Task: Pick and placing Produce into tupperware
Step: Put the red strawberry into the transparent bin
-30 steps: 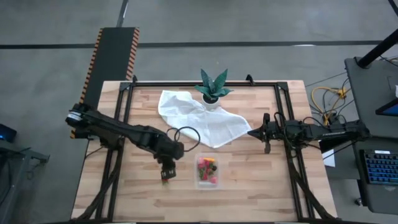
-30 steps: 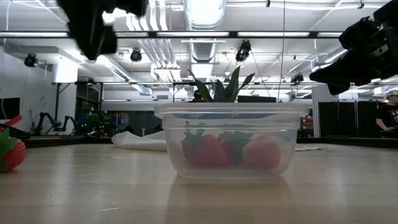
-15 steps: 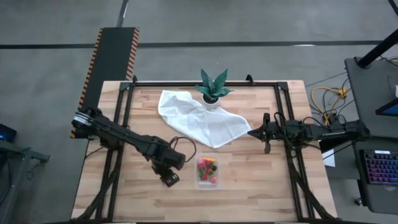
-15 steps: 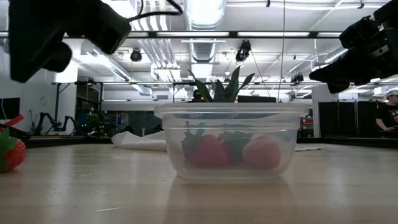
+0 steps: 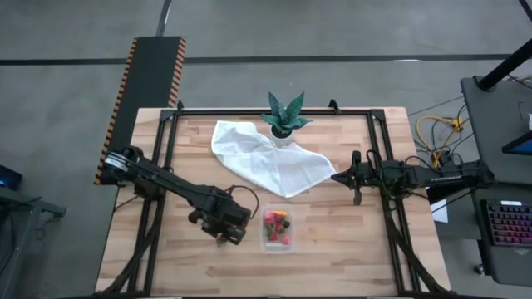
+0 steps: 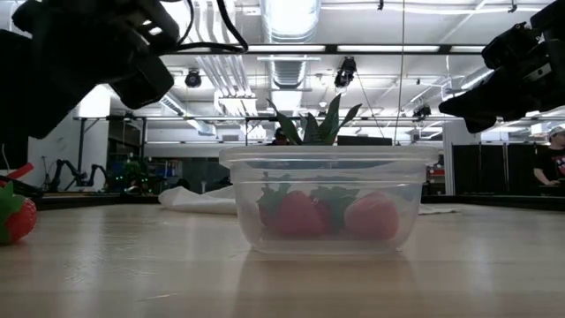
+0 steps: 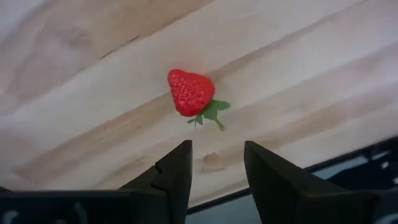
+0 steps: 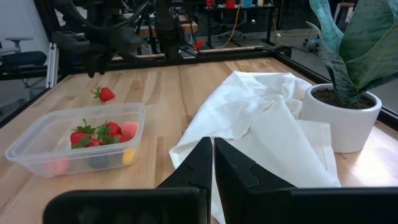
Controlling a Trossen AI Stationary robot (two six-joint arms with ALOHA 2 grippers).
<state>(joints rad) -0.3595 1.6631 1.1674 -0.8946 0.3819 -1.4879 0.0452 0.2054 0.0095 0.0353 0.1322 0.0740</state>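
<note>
- Pale wooden plank surface (image 5: 332,241) inside a black metal frame, standing on a grey concrete floor; the low view looks past it into an open workshop with exposed ceiling ducts and strip lighting.
- Crumpled white cloth (image 5: 270,162) lies across the middle of the surface towards the far edge; a green spiky plant in a white pot (image 5: 285,119) stands at the cloth's far side. Neither belongs to the task.
- Small clear plastic rectangular container with rounded corners (image 5: 278,229) sits near the near edge, about mid-width. It already holds several red strawberry-like pieces with a pink and a yellow-orange piece.
- One loose red strawberry with green leaves (image 7: 191,93) lies on bare wood beside the container, on the left arm's side, apart from it.
- Left gripper (image 7: 216,167) hovers directly over that strawberry, jaws parted and holding nothing, the fruit just ahead of the gap between them.
- Right gripper (image 8: 210,163) waits above the right part of the surface, jaws closed together, empty.
- Judgement: the step in hand is the approach to pick this strawberry; most produce appears already placed.
- Judgement: the next move calls for a lowering to bracket the fruit, a gentle closing, then a lift and short carry to the container.
</note>
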